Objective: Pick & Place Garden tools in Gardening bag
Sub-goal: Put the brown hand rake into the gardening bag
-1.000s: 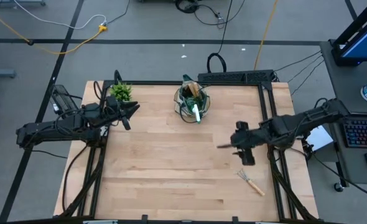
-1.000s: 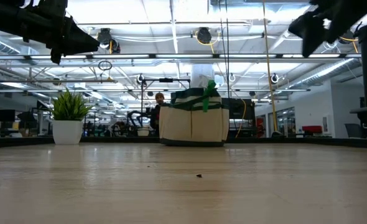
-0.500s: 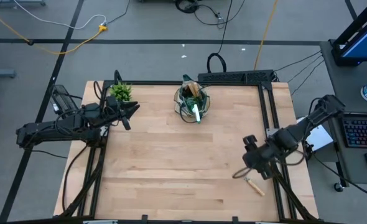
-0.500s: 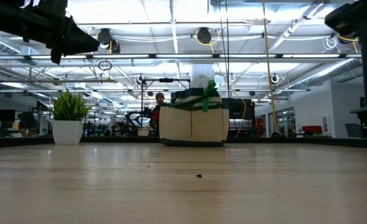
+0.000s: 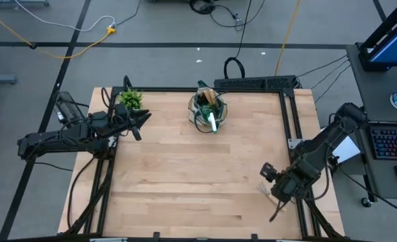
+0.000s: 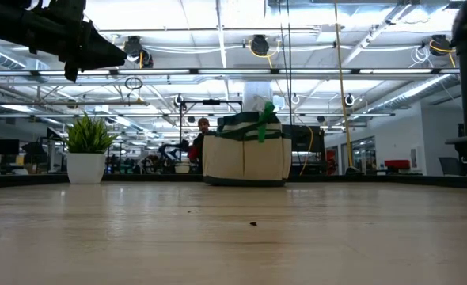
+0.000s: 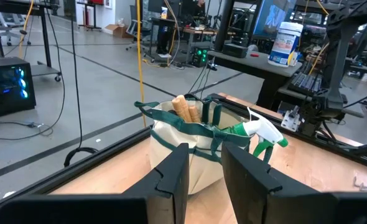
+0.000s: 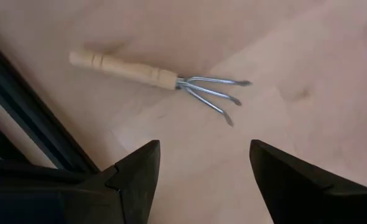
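Observation:
A hand rake (image 8: 152, 78) with a wooden handle and silver tines lies flat on the table near its right near corner; its tines also show in the high view (image 5: 262, 190). My right gripper (image 8: 203, 149) hangs above it, open and empty, fingers pointing down (image 5: 279, 202). The beige gardening bag (image 5: 208, 111) with green trim stands at the far middle (image 6: 247, 154). It holds a green spray bottle (image 7: 258, 130) and wooden handles (image 7: 185, 109). My left gripper (image 5: 145, 117) waits in the air at the far left, open and empty (image 7: 205, 165).
A small potted plant (image 5: 131, 99) stands at the far left corner (image 6: 87, 150). The table's dark frame rail (image 8: 22, 124) runs close beside the rake's handle. Bare wood (image 5: 185, 181) lies between the bag and the rake. A person (image 6: 204, 127) shows far behind the bag.
My right gripper has gone from the table's right middle toward the near right corner and turned from pointing left to pointing down over the hand rake. The rake has stayed where it was.

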Controlling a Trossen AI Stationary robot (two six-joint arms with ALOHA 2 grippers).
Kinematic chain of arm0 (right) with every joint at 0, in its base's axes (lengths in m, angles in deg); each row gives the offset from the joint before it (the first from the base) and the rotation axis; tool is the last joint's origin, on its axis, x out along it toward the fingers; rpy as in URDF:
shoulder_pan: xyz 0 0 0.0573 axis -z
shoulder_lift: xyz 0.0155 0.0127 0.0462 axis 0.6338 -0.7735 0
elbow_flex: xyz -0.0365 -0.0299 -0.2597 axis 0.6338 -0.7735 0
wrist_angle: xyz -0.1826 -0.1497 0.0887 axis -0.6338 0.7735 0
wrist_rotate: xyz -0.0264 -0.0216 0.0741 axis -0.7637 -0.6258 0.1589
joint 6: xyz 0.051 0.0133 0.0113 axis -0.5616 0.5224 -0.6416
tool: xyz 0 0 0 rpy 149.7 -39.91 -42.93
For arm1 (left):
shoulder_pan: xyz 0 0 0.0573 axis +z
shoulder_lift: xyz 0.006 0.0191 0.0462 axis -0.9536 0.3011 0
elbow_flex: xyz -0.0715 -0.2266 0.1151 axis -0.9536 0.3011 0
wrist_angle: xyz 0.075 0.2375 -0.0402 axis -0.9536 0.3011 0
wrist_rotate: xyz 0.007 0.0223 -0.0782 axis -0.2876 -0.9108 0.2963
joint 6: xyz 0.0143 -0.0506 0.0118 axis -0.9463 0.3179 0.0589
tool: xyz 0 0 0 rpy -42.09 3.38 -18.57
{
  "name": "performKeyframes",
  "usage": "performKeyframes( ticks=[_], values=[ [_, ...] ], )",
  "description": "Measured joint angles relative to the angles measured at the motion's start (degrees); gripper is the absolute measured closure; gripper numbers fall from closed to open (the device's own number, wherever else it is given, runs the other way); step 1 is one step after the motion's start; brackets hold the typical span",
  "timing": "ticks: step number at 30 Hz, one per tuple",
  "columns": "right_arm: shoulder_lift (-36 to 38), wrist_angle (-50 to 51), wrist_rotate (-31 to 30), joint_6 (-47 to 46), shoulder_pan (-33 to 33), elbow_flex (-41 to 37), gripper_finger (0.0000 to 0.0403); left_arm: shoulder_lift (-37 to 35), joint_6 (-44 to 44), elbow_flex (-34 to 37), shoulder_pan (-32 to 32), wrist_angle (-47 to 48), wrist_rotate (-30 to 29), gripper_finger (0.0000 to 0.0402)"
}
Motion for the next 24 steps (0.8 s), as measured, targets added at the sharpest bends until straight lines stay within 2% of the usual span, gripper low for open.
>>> performKeyframes(
  ticks=[8, 12, 24],
  values=[
    [-2.1, -7.3, -0.7, 11.9, -4.2, -6.7, 0.0161, 0.0, 0.0, 0.0, 0.0, 0.0, 0.1, 0.0302],
    [-2.3, -10.5, -3.2, 16.4, -5.4, -8.4, 0.0161, 0.0, 0.0, 0.0, 0.0, 0.0, 0.1, 0.0302],
    [-2.3, -21.0, -3.0, 22.5, -6.1, -12.0, 0.0161, 0.0, 0.0, 0.0, 0.0, 0.0, 0.2, 0.0302]
  ],
)
